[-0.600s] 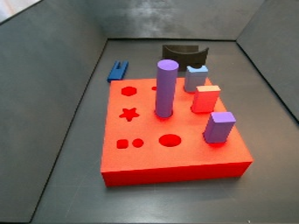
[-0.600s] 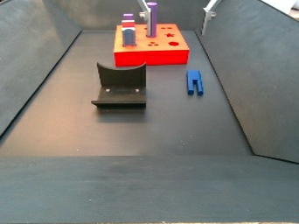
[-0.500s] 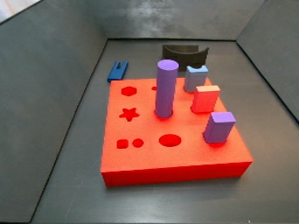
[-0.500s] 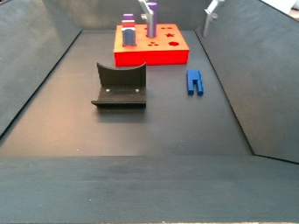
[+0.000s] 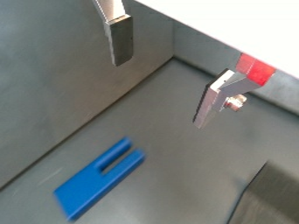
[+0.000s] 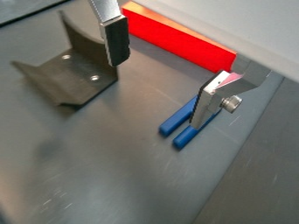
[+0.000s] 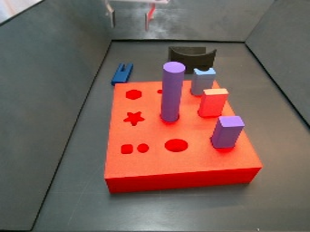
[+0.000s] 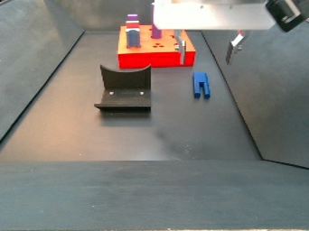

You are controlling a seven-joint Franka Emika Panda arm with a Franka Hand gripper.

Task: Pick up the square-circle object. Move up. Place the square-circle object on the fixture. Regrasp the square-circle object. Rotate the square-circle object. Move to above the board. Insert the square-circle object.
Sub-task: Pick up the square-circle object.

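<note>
I have the gripper (image 6: 163,74) up in the air over the floor, between the board (image 8: 156,49) and the side wall, and its jaws stand wide apart with nothing between them. In both wrist views the 2 silver fingers (image 5: 121,39) frame bare floor — no piece is held.

The square-circle object (image 8: 201,84) lies flat on the dark floor just beside one corner of the board, its 2 legs visible in a wrist view (image 5: 98,177). In a side view (image 7: 122,73) it sits close against the board's far left edge, near the wall. From the wrist it shows below the gripper and off to one finger's side (image 6: 183,122), not centred between the pads.

The fixture (image 8: 123,90) stands empty on the floor, well apart from the blue piece, its scooped face open (image 6: 68,72).

By my reading, the task is at its very start. The pick has not been made, so the lift, the placing on the fixture, the regrasp, the rotation, the move above the board and the insertion are all left. I judge the step in hand to be the approach — I would need to line the open jaws across the block's narrow width before coming down.
</note>
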